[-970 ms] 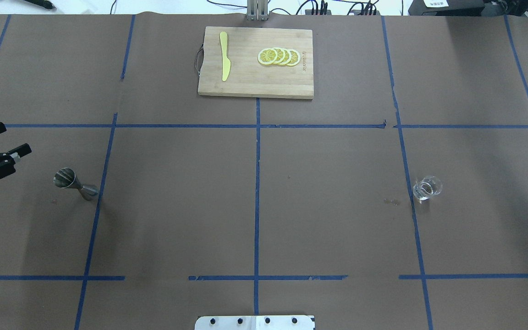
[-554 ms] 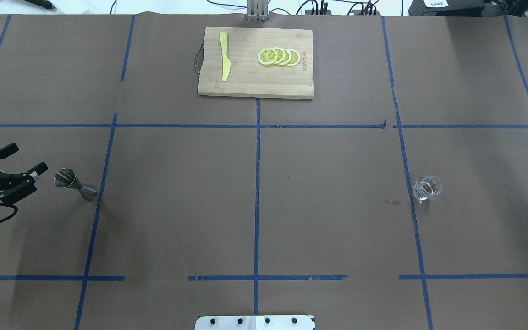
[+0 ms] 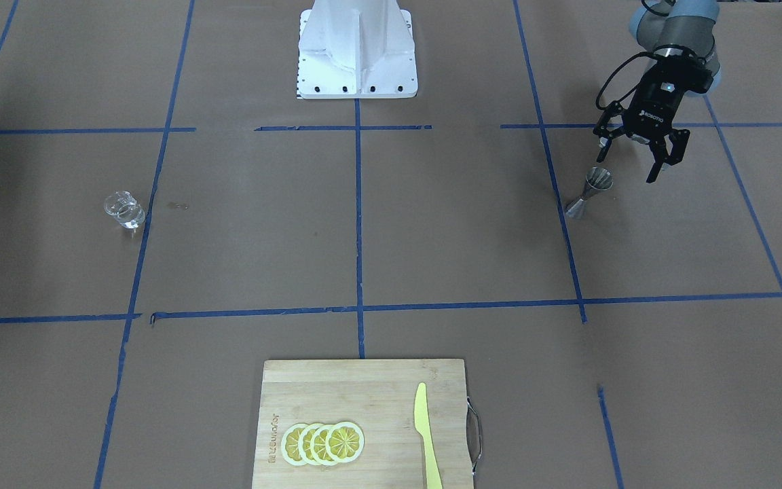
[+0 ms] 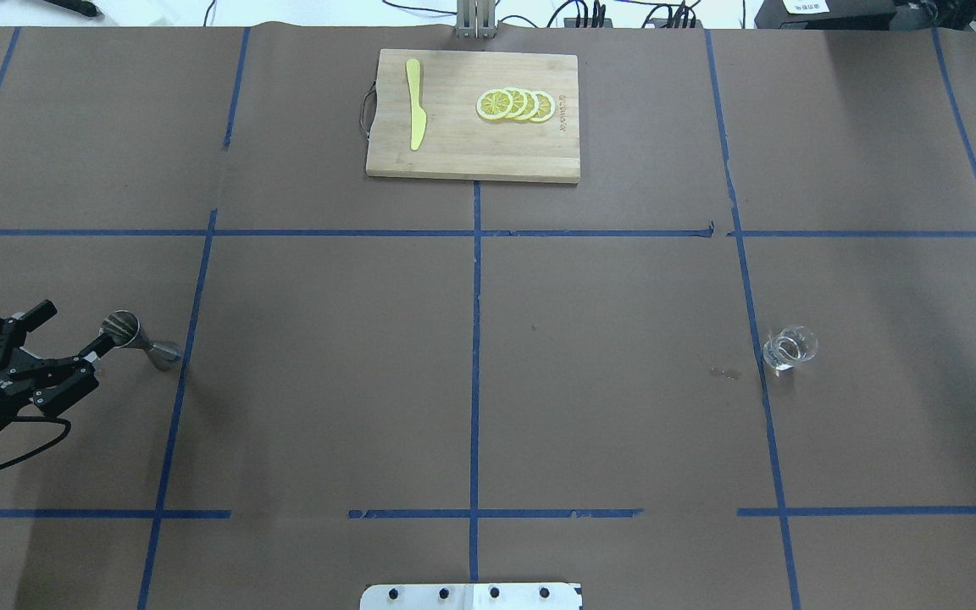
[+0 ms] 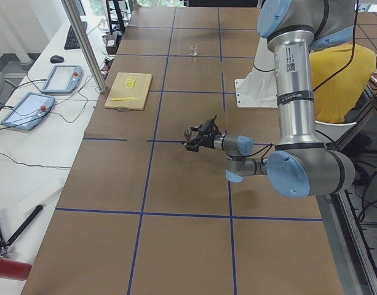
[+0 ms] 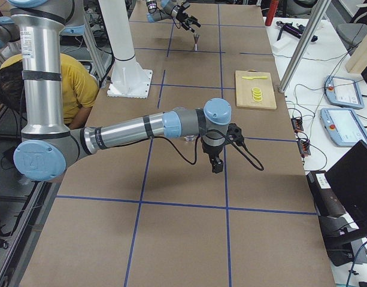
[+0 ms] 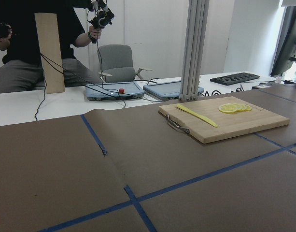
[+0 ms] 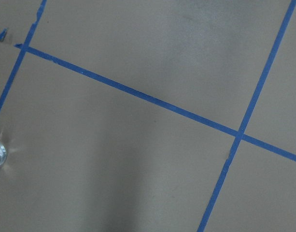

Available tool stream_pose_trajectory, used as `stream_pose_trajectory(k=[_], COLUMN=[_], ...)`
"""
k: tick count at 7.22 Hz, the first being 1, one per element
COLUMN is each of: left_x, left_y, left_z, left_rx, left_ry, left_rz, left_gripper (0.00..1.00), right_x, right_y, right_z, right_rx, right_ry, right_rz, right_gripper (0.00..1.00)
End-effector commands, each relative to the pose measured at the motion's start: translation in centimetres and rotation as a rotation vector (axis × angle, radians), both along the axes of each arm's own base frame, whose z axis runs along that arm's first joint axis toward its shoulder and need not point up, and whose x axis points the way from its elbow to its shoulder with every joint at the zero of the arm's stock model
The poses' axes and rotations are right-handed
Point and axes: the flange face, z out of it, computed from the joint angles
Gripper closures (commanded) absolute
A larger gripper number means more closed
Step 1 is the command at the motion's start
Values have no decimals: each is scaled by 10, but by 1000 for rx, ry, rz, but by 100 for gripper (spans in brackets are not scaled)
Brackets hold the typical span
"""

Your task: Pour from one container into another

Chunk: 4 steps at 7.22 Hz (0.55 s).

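Left gripper [image 4: 74,326] spread wide, holding nothing. One fingertip [image 4: 105,341] is just beside the rim of the jigger [image 4: 141,341], which stands at the left of the table [image 4: 607,407]. Glass [image 4: 789,347] well apart, at the right. Right gripper [image 6: 217,165]: wide open.

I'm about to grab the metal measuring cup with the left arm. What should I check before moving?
1. Left gripper open: ok.
2. Measuring cup standing upright on the table: ok.
3. Measuring cup between the fingers: not ok; it stands ahead of the fingertips, and one fingertip overlaps its rim in the overhead view.
4. Glass upright on the far side of the table: ok.
5. Liquid in the measuring cup: cannot tell.
6. Right gripper open or shut: open.
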Motion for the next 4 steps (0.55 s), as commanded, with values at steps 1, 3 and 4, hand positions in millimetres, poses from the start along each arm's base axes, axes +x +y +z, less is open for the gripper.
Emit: stream_pose_trajectory(k=[1,3,4], left_x=[12,25,32], left_y=[8,15,15], left_z=[-7,-5,-9], left_rx=[-7,-18,-19], left_ry=[-7,-40,-40], left_rz=[-19,-39,-50], left_gripper=[1,1,1], right_x=[0,0,0], right_y=[1,1,0], right_z=[1,3,4], right_rx=[-2,-6,-6], right_ry=[-1,1,1], right_rz=[-1,-1,-1], right_gripper=[0,0,0])
